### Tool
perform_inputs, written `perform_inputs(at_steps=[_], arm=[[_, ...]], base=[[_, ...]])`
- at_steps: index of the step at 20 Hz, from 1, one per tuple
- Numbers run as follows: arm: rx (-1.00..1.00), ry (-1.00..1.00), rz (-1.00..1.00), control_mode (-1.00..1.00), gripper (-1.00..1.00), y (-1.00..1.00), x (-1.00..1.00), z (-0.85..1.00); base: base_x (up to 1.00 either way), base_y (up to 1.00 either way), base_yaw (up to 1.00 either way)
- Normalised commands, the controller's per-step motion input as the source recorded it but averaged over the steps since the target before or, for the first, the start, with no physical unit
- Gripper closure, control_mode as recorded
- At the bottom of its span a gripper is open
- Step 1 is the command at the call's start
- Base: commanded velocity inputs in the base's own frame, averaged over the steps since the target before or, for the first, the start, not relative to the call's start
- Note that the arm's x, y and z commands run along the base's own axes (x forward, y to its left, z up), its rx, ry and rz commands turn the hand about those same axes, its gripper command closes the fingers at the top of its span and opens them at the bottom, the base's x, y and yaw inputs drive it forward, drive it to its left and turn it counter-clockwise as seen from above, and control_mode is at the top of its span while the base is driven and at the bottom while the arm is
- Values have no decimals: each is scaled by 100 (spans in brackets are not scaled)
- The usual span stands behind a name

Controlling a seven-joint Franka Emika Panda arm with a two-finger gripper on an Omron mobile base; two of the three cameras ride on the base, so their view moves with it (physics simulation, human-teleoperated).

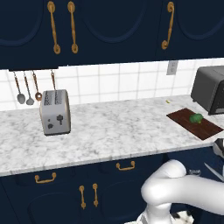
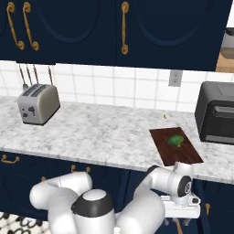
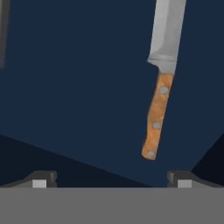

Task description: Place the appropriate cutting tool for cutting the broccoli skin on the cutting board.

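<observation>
The cutting tool, a knife with a silvery blade and a riveted wooden handle, shows in the hand view on the dark blue bottom of an open drawer. It lies beyond my gripper, whose fingertips stand wide apart and open, with nothing between them. In the left base view, a sliver of the knife's blade shows below the counter edge at far right. The dark reddish-brown cutting board lies on the marble counter with the small green broccoli on it. My hand hangs below the counter edge, in front of the cabinets.
A silver toaster stands on the left of the counter. A dark grey toaster oven sits right of the board. Spoons hang on the tiled wall. Blue cabinets with brass handles run above and below.
</observation>
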Motion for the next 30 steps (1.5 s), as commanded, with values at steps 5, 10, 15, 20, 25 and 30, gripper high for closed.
perform_inputs(at_steps=[5, 10, 15, 20, 25, 30], arm=[[0, 0, 2, -100, -100, -7, 11, -37], [0, 0, 3, -100, -100, -3, 12, -39], [0, 0, 3, -100, -100, -5, 8, -41], [0, -1, 3, -100, -100, -4, 7, -42], [2, -4, 5, -100, -100, -5, 2, -36], [4, -9, 10, -100, 100, 0, -20, -53]], base=[[0, 0, 0], [0, 0, 0], [0, 0, 0], [0, 0, 0], [0, 0, 0], [0, 0, 0]])
